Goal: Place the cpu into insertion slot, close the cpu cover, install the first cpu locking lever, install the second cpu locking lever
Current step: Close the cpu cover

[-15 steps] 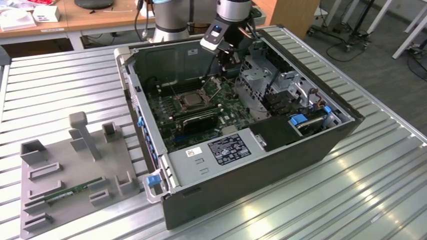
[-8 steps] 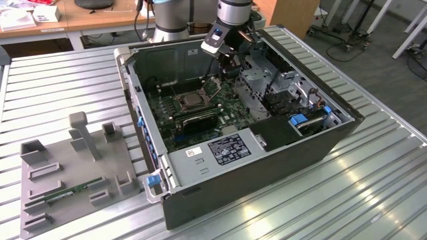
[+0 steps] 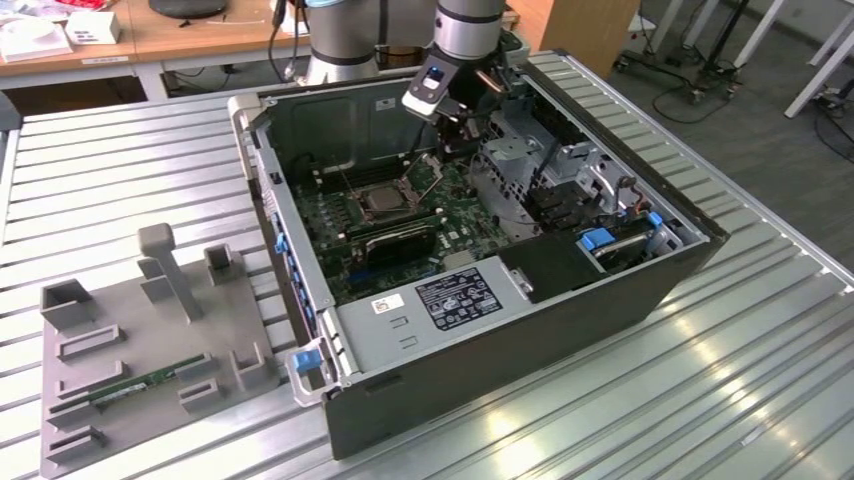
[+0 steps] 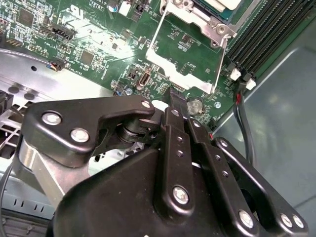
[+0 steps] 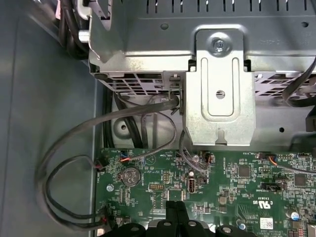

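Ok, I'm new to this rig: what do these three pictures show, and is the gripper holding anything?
The exterior view looks down on an open computer case on a slatted metal table, with the robot arm reaching inside. The two wrist views come from cameras on that arm, looking past its black gripper at the green motherboard. In the second wrist view the silver cpu cover is swung open. The gripper's fingers look closed, with nothing visible between them. A grey parts tray sits at the exterior view's left.
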Robot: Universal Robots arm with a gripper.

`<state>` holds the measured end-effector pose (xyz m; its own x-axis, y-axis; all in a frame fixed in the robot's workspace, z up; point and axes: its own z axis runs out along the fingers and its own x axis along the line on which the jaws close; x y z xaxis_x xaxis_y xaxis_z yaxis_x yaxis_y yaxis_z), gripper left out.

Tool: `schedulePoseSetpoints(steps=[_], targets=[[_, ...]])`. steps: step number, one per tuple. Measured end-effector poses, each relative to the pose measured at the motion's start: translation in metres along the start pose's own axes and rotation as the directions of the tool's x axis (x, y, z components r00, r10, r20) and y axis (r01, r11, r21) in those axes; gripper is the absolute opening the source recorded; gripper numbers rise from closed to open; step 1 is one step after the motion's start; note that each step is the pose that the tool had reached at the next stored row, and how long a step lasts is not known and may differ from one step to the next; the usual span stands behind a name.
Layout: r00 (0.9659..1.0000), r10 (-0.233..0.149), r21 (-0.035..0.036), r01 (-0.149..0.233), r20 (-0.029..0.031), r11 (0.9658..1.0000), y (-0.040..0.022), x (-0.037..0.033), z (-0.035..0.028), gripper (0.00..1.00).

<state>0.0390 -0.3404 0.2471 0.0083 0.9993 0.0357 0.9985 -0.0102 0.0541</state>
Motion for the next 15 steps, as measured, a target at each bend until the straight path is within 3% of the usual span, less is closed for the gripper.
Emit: schedulePoseSetpoints(steps=[8,10,15], targets=[[1.0,0.0,0.0005,0.0,0.0002,1.0,-0.0001,-0.0001,0.0013,0.11],[1.0,0.0,0.0062,0.0,0.0004,1.0,0.0,0.0,0.0017,0.11],[1.0,0.0,0.0088,0.0,0.001,1.0,-0.0001,-0.0001,0.0017,0.11]])
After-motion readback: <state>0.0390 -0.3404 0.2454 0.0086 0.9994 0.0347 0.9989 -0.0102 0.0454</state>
